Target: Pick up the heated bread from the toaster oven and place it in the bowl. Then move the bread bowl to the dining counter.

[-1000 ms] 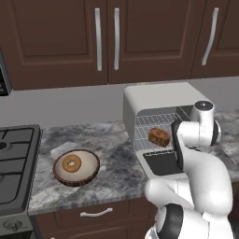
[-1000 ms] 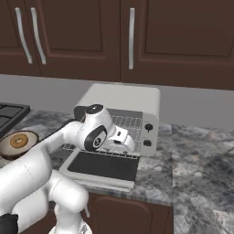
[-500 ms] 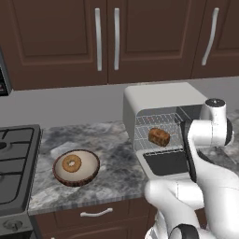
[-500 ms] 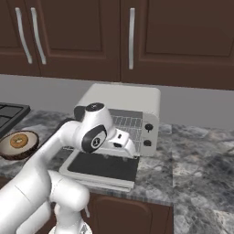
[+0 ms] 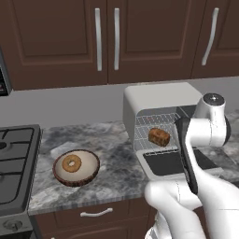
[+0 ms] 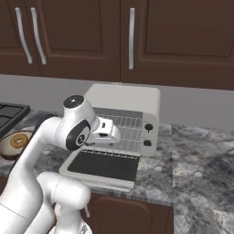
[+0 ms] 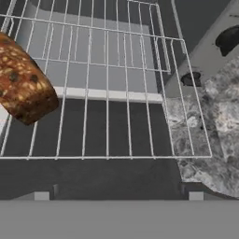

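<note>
Your arm rose from the base, bent at the elbow, and carried its wrist up in front of the toaster oven [image 5: 158, 105], with the hand turned in toward the open mouth above the dropped glass door [image 6: 104, 165]. In the right base view the gripper [image 6: 111, 133] sat just in front of the wire rack [image 7: 107, 93], level with the oven's lower half and left of the two side knobs [image 6: 147, 135]. In the left base view the forearm and wrist covered the right part of the oven opening, so you could not see the fingers there.

The hand camera looked down and along the rack. Only two small tips showed at the bottom of that view, set well apart, so you had the gripper spread and holding nothing.

The heated bread [image 5: 159, 137] lay on the rack inside the oven, toward the left of the opening as the left base view showed it. In the hand view it sat at the far left edge, clear of the fingers.

The bowl [image 5: 76, 167] stood on the grey counter [image 5: 116, 168] between the stove [image 5: 14, 163] and the oven, with a ring-shaped pastry [image 5: 71, 163] inside it.
</note>
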### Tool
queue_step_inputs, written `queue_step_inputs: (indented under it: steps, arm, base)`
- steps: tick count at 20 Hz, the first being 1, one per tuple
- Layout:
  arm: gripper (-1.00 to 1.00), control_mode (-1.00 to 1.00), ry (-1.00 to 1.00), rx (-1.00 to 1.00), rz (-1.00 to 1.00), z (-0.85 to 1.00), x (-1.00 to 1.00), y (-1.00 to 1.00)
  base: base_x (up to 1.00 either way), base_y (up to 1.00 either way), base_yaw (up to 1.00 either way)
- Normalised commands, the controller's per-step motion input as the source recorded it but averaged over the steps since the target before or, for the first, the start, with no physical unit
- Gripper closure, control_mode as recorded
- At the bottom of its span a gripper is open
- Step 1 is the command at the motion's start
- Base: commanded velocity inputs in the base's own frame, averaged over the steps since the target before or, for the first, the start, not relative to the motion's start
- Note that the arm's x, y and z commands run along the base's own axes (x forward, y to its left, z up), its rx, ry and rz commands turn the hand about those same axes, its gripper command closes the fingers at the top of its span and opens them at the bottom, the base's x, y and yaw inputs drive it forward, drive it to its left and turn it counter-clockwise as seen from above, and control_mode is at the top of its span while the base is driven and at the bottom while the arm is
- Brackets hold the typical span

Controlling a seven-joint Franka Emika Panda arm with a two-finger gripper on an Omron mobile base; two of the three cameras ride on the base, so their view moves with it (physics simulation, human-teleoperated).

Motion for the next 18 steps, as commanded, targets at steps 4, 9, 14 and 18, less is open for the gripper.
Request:
queue_step_inputs:
  steps: [4, 9, 14, 18]
  arm:
    - [-1.0, -1.0, 0.0, 0.0, 0.33, 0.16, 0.14, 0.37]
    - [-1.0, -1.0, 0.0, 0.0, 0.19, -0.08, 0.28, 0.2]
    - [-1.0, -1.0, 0.04, 0.01, 0.04, -0.03, 0.32, 0.38]
    - [-1.0, -1.0, 0.14, 0.02, 0.0, 0.0, 0.26, 0.41]
  base:
    - [0.0, 0.0, 0.0]
    - [0.0, 0.0, 0.0]
    - [0.0, 0.0, 0.0]
    - [0.0, 0.0, 0.0]
